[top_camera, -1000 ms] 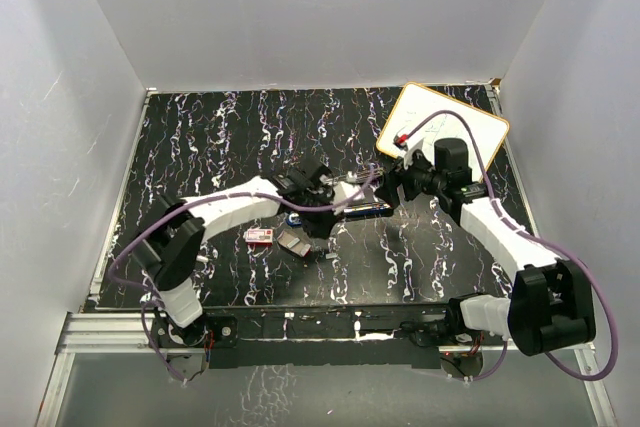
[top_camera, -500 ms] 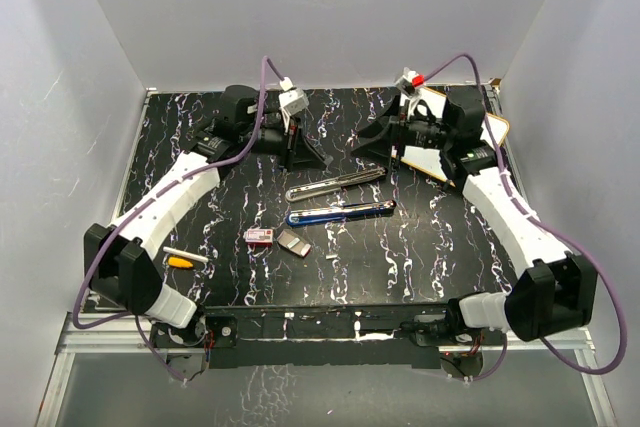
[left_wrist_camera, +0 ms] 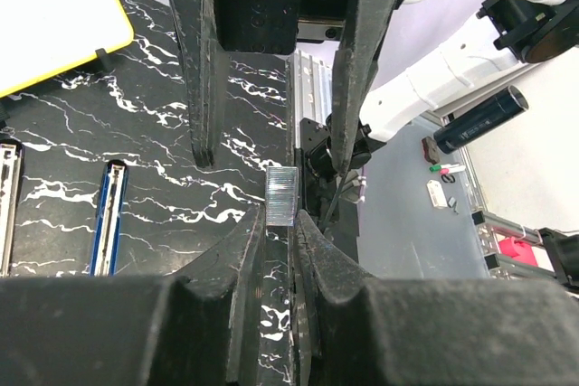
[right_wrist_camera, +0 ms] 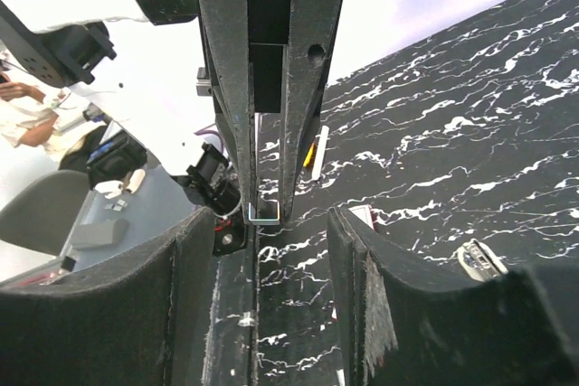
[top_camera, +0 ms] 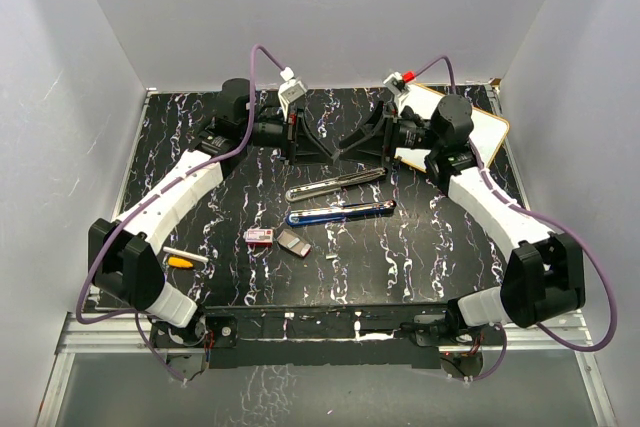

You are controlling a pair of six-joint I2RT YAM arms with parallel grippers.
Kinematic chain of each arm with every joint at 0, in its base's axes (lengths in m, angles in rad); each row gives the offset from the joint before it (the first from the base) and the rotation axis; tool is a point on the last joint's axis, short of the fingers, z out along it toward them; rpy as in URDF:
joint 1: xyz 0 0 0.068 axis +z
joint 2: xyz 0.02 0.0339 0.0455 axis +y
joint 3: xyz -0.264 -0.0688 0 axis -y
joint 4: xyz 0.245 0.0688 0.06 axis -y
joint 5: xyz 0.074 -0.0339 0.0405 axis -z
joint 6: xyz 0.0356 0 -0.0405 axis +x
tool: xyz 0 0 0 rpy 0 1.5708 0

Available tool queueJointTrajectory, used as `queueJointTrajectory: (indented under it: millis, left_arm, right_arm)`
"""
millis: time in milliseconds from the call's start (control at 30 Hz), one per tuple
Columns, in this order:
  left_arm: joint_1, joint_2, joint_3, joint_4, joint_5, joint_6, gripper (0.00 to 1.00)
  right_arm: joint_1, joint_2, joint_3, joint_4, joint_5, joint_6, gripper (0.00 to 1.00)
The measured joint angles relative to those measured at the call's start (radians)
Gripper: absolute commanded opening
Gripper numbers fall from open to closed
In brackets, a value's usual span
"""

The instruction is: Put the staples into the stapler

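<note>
My left gripper (left_wrist_camera: 280, 216) is shut on a short silver strip of staples (left_wrist_camera: 281, 194), which sticks out past its tips. It hangs in the air above the back of the table (top_camera: 450, 247). My right gripper (right_wrist_camera: 271, 220) faces it tip to tip, open, with the strip's U-shaped end (right_wrist_camera: 262, 215) just ahead of its fingers (right_wrist_camera: 360, 288). In the top view the left gripper (top_camera: 326, 150) and the right gripper (top_camera: 348, 145) almost meet. Below them the stapler lies open, its silver rail (top_camera: 335, 183) beside its blue base (top_camera: 340, 214). The red staple box (top_camera: 259, 237) and its tray (top_camera: 294, 244) lie nearer.
An orange thing and a white stick lie at the near left. A yellow-rimmed whiteboard (top_camera: 470, 127) rests at the back right, under the right arm. White walls close in the table on three sides.
A second ago both arms were low over the stapler. They have since risen to the back, swung tip to tip, and the right jaws have narrowed.
</note>
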Motion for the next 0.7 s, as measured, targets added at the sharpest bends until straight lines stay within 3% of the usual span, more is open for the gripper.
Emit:
queueJointTrajectory:
  millis: [267, 700]
  left_arm:
    - [0.0, 0.001, -0.002, 0.048, 0.012, -0.049, 0.07]
    - [0.0, 0.003, -0.01, 0.083, 0.013, -0.074, 0.07]
  right_arm:
    - [0.0, 0.006, -0.027, 0.127, -0.002, 0.114, 0.46]
    - [0.007, 0.017, -0.028, 0.163, 0.013, 0.165, 0.38]
